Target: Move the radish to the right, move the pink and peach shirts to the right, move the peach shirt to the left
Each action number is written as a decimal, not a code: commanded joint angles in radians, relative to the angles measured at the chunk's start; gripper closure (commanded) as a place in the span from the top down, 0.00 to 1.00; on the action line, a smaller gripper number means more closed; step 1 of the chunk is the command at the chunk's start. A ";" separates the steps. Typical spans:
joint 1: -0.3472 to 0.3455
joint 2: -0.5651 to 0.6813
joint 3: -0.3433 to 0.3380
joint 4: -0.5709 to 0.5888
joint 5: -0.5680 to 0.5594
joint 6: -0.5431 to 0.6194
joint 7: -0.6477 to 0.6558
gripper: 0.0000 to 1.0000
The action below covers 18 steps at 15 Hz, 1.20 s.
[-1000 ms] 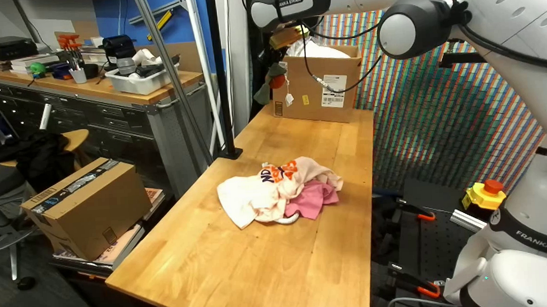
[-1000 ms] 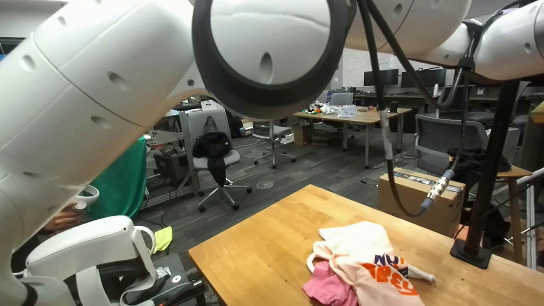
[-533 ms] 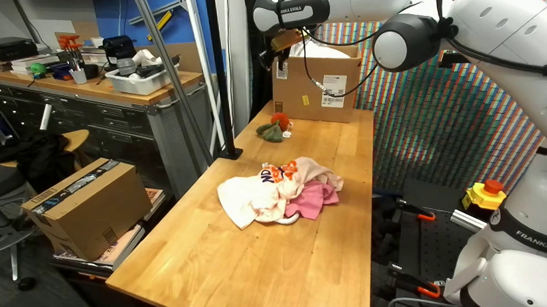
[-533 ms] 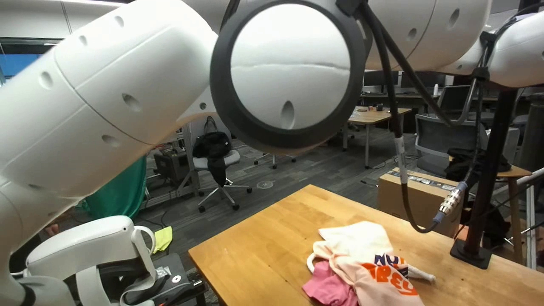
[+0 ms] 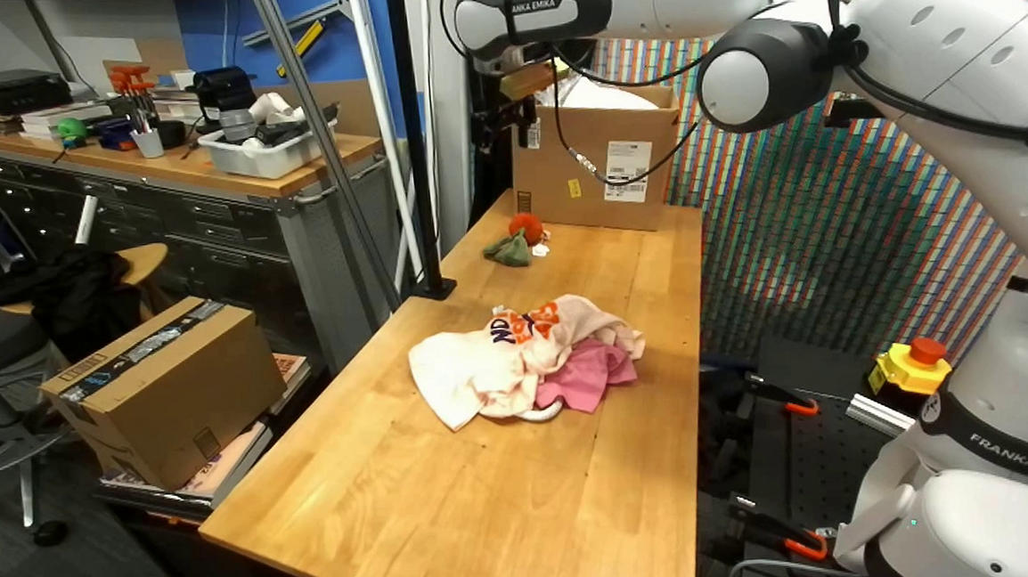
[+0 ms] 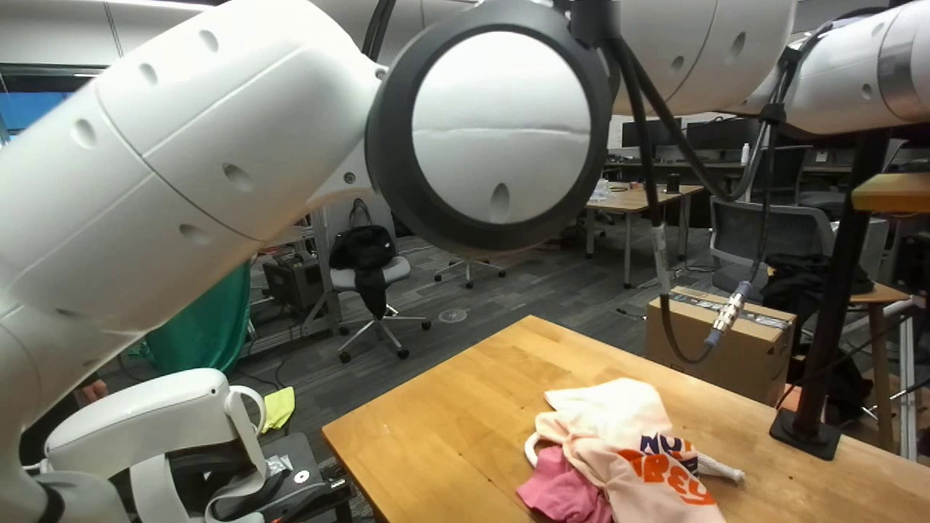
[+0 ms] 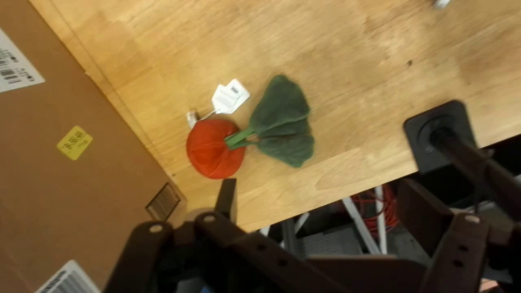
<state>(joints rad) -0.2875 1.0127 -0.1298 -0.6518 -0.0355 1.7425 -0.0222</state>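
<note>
The radish, a red plush with green leaves, lies on the far part of the table in an exterior view (image 5: 525, 228) and in the wrist view (image 7: 213, 148). My gripper (image 7: 319, 199) stands wide open in the wrist view, nothing between its fingers. It hangs above the table, higher than the radish and apart from it. The peach shirt (image 5: 474, 371), with orange and purple lettering, lies crumpled mid-table. Partly under it is the pink shirt (image 5: 586, 375). Both shirts also show in an exterior view, peach shirt (image 6: 617, 414) and pink shirt (image 6: 563, 487).
A large cardboard box (image 5: 591, 163) stands at the table's far end, just behind the radish. A black post base (image 5: 432, 288) is fixed at the table edge, near the radish and the peach shirt. A white cord (image 6: 719, 468) pokes out from the shirts.
A second ago the radish hung from my gripper; it dropped onto the table and the jaws opened. Over the last half second the gripper has shifted slightly left in an exterior view. Both shirts stayed put.
</note>
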 commanded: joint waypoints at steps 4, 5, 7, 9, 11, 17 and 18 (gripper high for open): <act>0.019 -0.089 0.116 -0.135 0.063 -0.157 -0.185 1.00; 0.023 -0.100 0.128 -0.166 0.061 -0.159 -0.223 1.00; 0.025 -0.134 0.160 -0.253 0.062 -0.125 -0.303 1.00; 0.031 -0.177 0.189 -0.363 0.058 -0.059 -0.384 1.00; 0.042 -0.206 0.200 -0.450 0.048 0.022 -0.405 1.00; 0.084 -0.281 0.193 -0.735 0.081 0.353 -0.296 1.00; 0.091 -0.297 0.188 -0.784 0.084 0.400 -0.273 1.00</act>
<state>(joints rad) -0.2178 0.8177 0.0807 -1.2410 0.0225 2.0065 -0.3471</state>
